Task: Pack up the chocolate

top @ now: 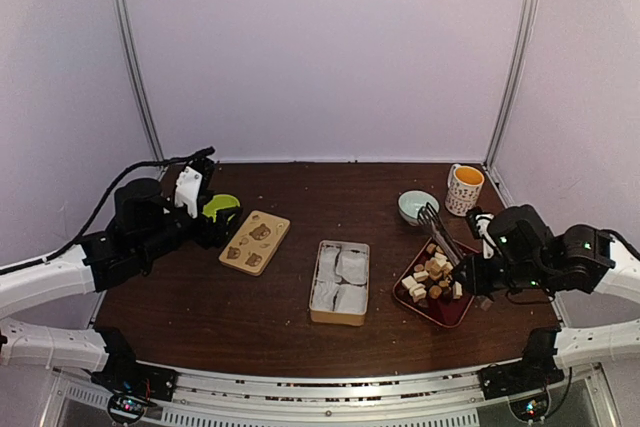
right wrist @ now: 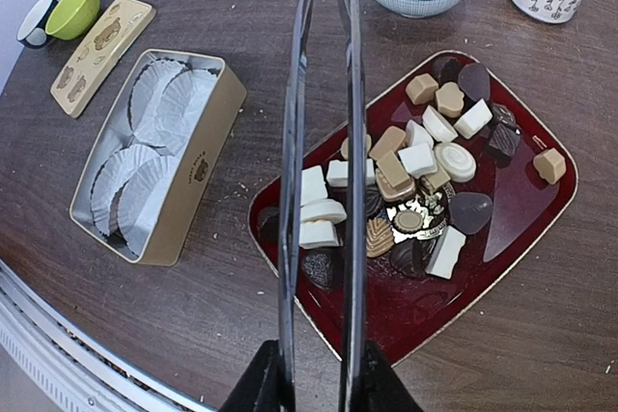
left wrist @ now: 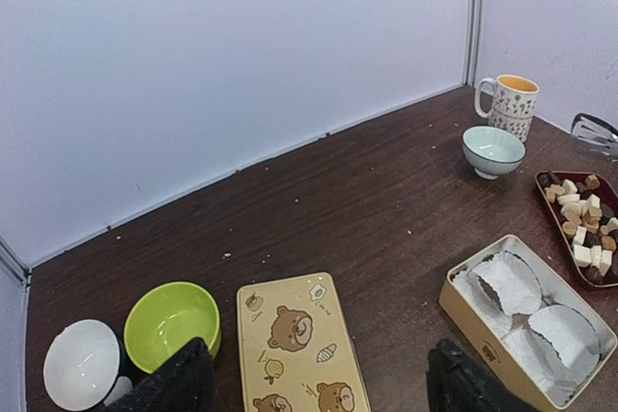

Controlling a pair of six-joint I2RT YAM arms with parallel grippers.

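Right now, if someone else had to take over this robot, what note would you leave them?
Left gripper: open, empty, hovering over the bear lid.
Right gripper: shut on the tongs, held above the red tray.
Chocolate: all of it is on the tray.
Box: open, paper liners all empty.
Done: nothing packed yet.
Left: move the chocolate into the liners.

The left arm [top: 45,282] reaches forward along its own side. The left gripper [left wrist: 319,378] points out roughly level, fingers [left wrist: 179,383] spread wide with nothing between them. The right arm [top: 545,252] bends inward, wrist tipped downward. The right gripper [right wrist: 317,385] clamps tongs [right wrist: 353,142], whose blades stand slightly apart.
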